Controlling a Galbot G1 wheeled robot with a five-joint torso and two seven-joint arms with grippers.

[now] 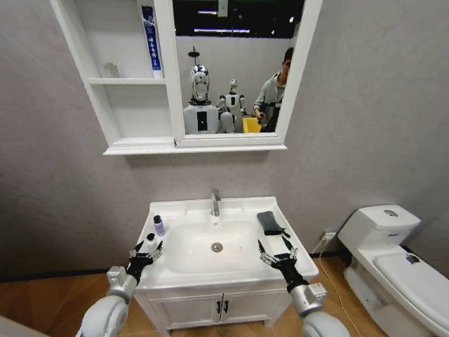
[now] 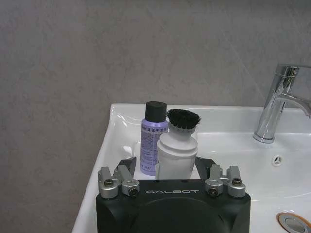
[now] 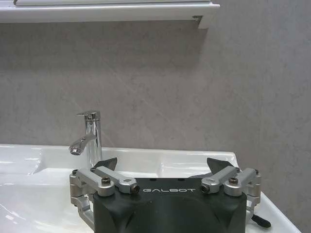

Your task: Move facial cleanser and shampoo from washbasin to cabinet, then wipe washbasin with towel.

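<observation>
Left gripper [image 1: 145, 247] spread wide, partly hiding a white bottle [image 2: 177, 150]; purple bottle [image 2: 153, 141] behind. Right gripper [image 1: 276, 247] also wide over washbasin [image 1: 238, 270], towel [image 1: 269, 222] near.

1. L gripper [image 2: 173, 167] spread wide, fingers either side of white bottle [image 2: 177, 154] w/ black brush-like top.
2. Purple bottle [image 2: 153, 141], black cap, just beside white one, upright.
3. Both stand on washbasin [image 2: 121, 121] rim near corner; chrome tap [image 2: 278, 104] well apart.
4. Drain [image 2: 294, 224] at frame edge.
</observation>
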